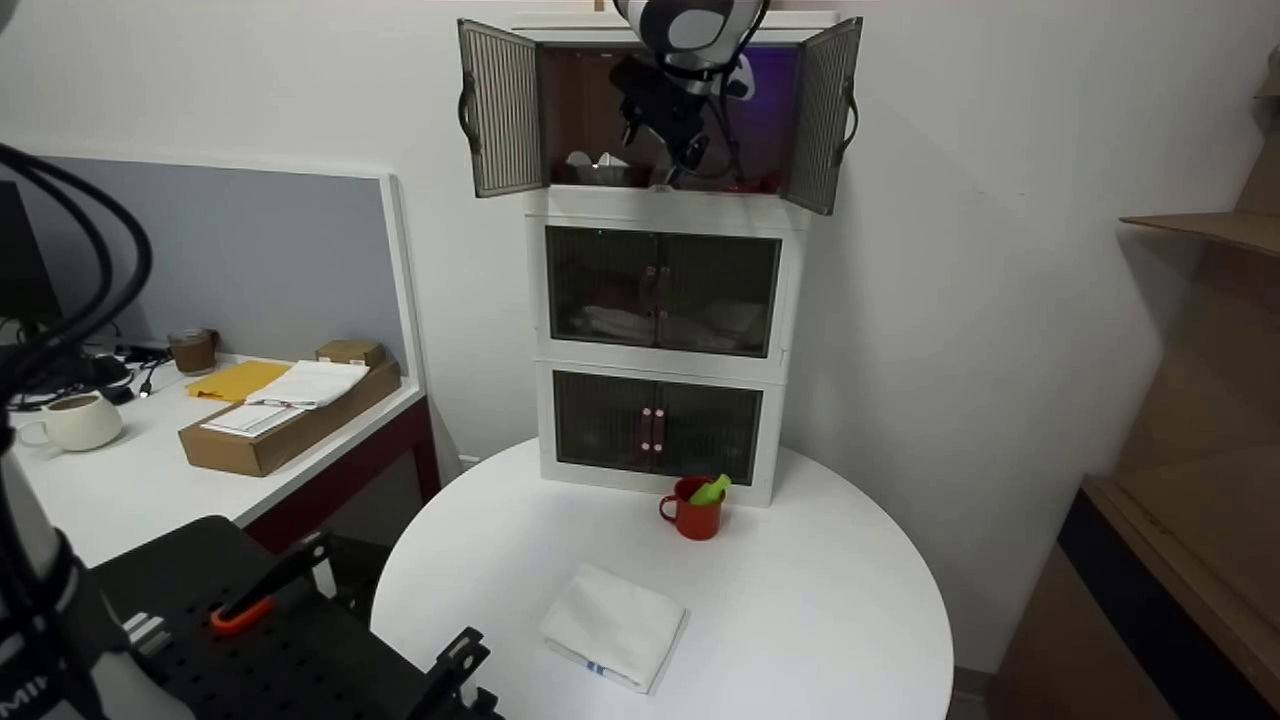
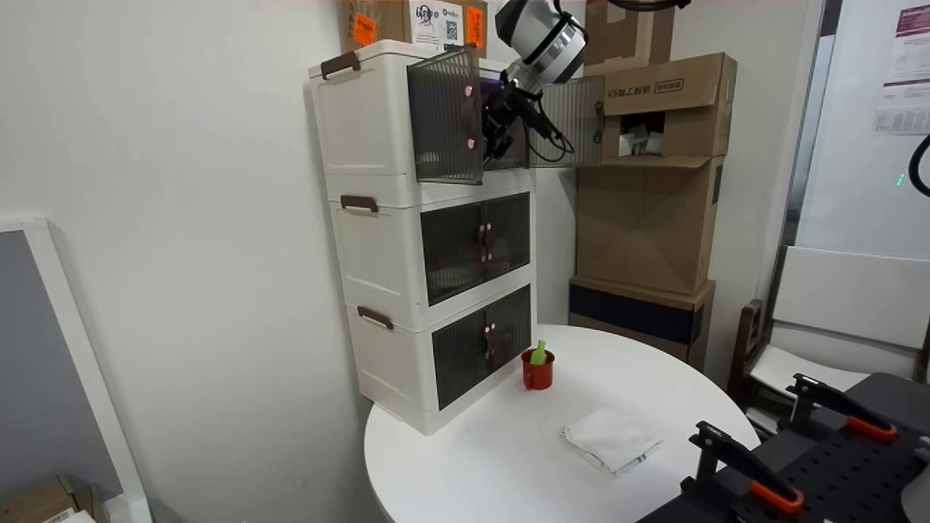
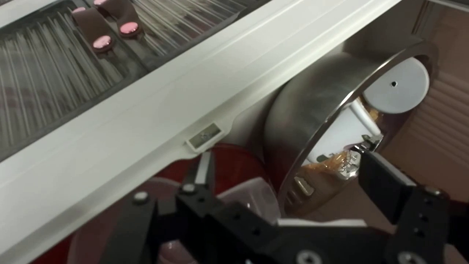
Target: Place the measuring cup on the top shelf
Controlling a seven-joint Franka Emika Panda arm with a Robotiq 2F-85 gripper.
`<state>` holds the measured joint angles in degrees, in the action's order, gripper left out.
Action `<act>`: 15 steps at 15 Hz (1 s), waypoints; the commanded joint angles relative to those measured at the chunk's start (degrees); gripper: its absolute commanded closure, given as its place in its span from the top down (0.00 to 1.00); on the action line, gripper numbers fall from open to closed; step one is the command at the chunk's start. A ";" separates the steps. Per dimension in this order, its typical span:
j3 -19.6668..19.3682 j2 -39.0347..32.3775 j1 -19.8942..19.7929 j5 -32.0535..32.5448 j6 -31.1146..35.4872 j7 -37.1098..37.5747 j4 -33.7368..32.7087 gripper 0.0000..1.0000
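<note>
One black two-fingered gripper [image 3: 287, 161], fingers spread, unclenched, at the dark-brown top shelf [image 1: 585, 100] of a tall white boxy cabinet [image 2: 381, 250].
Small clear plastic measuring cup [image 3: 256, 192] is inside the cabinet's top shelf, partly hidden by the gripper, just beside a round silver metal bowl [image 3: 304, 106]; red cylindrical mug [image 1: 697, 520] stands before the cabinet.

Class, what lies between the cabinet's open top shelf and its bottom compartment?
The middle compartment, dark-fronted and shut, lies between the top shelf and the bottom compartment; both exterior views show it.
</note>
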<state>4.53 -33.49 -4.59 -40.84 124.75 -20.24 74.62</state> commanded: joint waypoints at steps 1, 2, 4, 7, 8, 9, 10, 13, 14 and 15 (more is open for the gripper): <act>0.77 0.06 -1.22 1.97 -1.09 0.49 -0.21 1.00; 0.53 0.69 -1.19 2.85 -1.99 0.63 0.53 1.00; 0.01 2.19 -1.01 6.01 -3.84 0.53 2.67 1.00; -0.03 4.77 -1.27 10.86 -5.44 -0.15 6.53 1.00; 0.04 5.80 -1.37 12.43 -5.63 -0.41 8.08 1.00; -0.06 7.29 -1.36 14.21 -5.64 -0.46 10.20 1.00; -0.34 8.82 -1.24 16.10 -5.75 -0.39 12.38 1.00; -0.75 12.92 -1.43 20.64 -8.62 -1.02 17.68 1.00; -1.00 14.31 -1.50 22.07 -10.34 -1.27 19.40 1.00; -1.40 15.68 -1.58 23.71 -12.88 -1.52 20.96 1.00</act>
<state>3.99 -23.75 -5.85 -21.03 116.62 -20.43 88.80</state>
